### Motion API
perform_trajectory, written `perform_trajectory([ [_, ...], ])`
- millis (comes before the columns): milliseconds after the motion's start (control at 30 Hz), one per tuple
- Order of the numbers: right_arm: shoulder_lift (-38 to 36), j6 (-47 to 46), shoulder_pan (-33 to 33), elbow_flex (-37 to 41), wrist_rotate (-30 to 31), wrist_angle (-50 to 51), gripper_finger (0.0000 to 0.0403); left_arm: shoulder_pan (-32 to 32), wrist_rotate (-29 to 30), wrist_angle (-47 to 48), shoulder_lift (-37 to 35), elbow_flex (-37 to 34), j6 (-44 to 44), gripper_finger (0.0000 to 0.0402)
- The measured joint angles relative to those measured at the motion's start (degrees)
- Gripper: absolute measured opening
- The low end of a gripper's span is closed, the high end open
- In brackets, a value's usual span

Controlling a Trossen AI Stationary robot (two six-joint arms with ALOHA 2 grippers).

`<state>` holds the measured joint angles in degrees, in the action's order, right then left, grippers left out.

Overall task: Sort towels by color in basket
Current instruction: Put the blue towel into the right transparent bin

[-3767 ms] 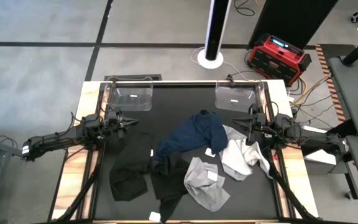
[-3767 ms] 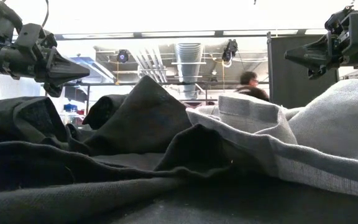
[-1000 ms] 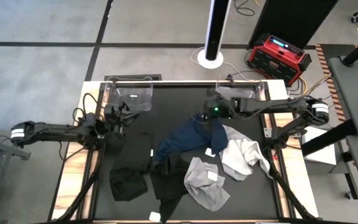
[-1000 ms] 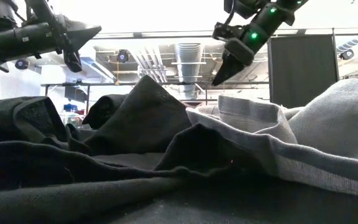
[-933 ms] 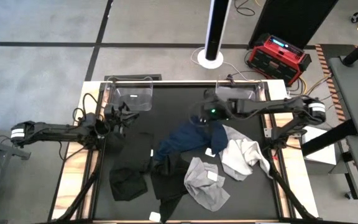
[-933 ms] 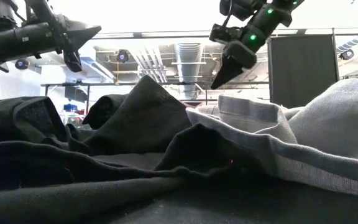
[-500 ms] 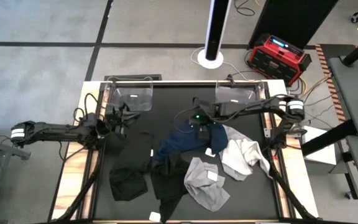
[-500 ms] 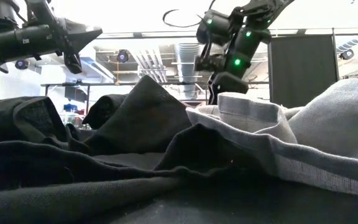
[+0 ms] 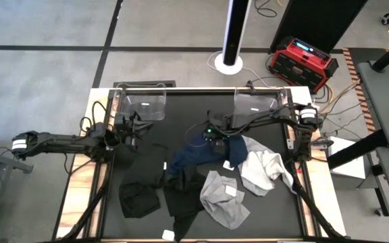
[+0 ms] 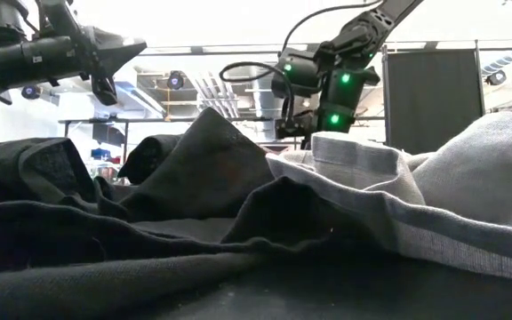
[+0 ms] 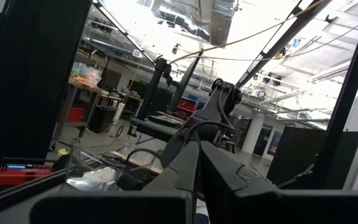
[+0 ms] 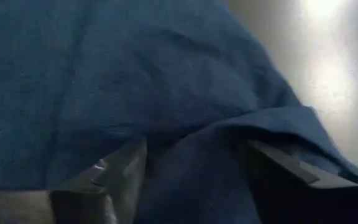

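Note:
The navy blue towel [image 9: 204,152] lies crumpled at the table's middle and fills the right wrist view [image 12: 166,74]. Black towels [image 9: 155,192] lie to its near left. A light grey towel [image 9: 225,200] and a white-grey towel [image 9: 265,169] lie to its near right. My right gripper [image 9: 210,137] is low over the navy towel's far end, slanting down, open [image 12: 194,180]. My left gripper [image 9: 139,127] hovers shut [image 11: 197,168] at the table's left, above the cloths. In the low view the grey towel [image 10: 354,164] hides the right fingertips. My right gripper comes at the navy towel from above, slanting down from the table's right. A raised fold of the towel [image 12: 197,146] lies between its two open fingers [image 12: 101,180]. Whether the fingers touch the cloth I cannot tell. The towel rests on the table.
Two clear baskets stand at the table's far edge, one at the left [image 9: 144,104] and one at the right [image 9: 255,103]. A red case [image 9: 302,62] and a white pole base [image 9: 229,63] sit on the floor beyond the table.
My right gripper has gone down and toward the table's left, tipping more steeply, from the table's right side onto the navy towel's far end. The towels have stayed where they were.

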<state>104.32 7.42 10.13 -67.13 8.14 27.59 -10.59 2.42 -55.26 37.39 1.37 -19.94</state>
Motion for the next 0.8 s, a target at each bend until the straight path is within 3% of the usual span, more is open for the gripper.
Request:
perform_trajectory([
  [133, 1.31, -0.09, 0.09, 0.0, 0.88, -0.94, 0.0161, 0.0, 0.01, 0.01, 0.54, 0.0, 0.0, 0.0],
  [333, 2.05, 2.03, 0.11, -0.01, 1.1, -2.37, 0.0024, 0.0, 0.01, 0.12, 1.44, 0.0, 0.0, 0.0],
  [467, -0.28, 3.75, -0.02, 0.13, 1.51, -1.95, 0.0011, 0.0, 0.01, 0.02, 1.91, 0.0, 0.0, 0.0],
  [800, -15.17, 5.41, -0.13, 1.05, 3.89, -6.92, 0.0009, 0.0, 0.04, -0.02, 2.16, 0.0, -0.02, 0.0],
])
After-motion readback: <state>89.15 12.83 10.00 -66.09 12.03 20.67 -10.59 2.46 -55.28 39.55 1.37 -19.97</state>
